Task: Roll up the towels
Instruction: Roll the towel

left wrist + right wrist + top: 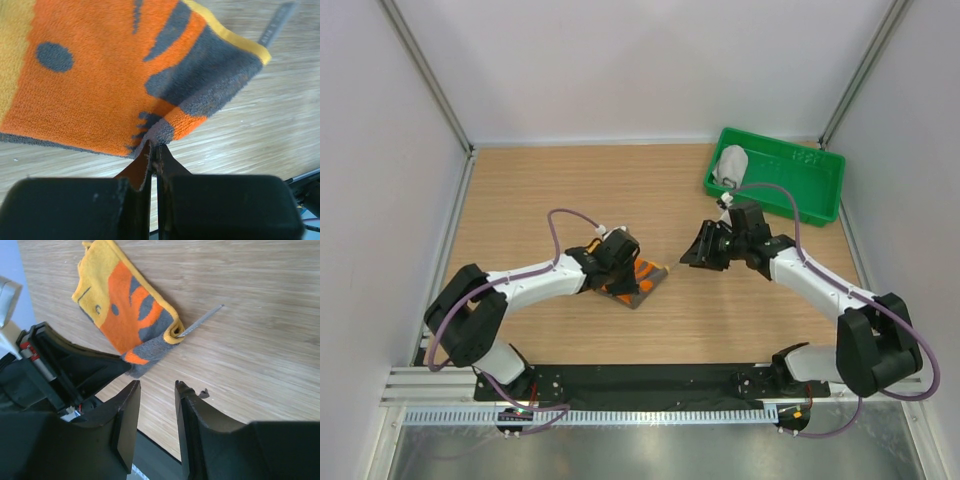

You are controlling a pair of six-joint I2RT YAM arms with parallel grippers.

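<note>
We have the patterned towel [640, 283] lying on the wooden surface [540, 200] between the two arms, flat or loosely folded and not yet rolled. The left claw [154, 150] is clamped tight on its near edge, with a fold of orange pile caught between the fingers. The right claw [157, 385] hangs just beside the towel's far corner, its jaws partly apart with nothing between them.

To roll well, we judge the pinched edge should be turned over onto the cloth in a tight first curl. The right claw should pin the far corner so the towel does not slide on the smooth wood.

The cloth is soft short-pile terry, orange and yellow with dark grey blotches, a yellow hem and a grey back showing where a corner folds over. It will sag and spring open if released early. A thin grey strip [200, 322] pokes from that folded corner; we cannot tell what it is.

The grey towel [731, 163] sits bunched in the green tray [800, 185], well apart.
</note>
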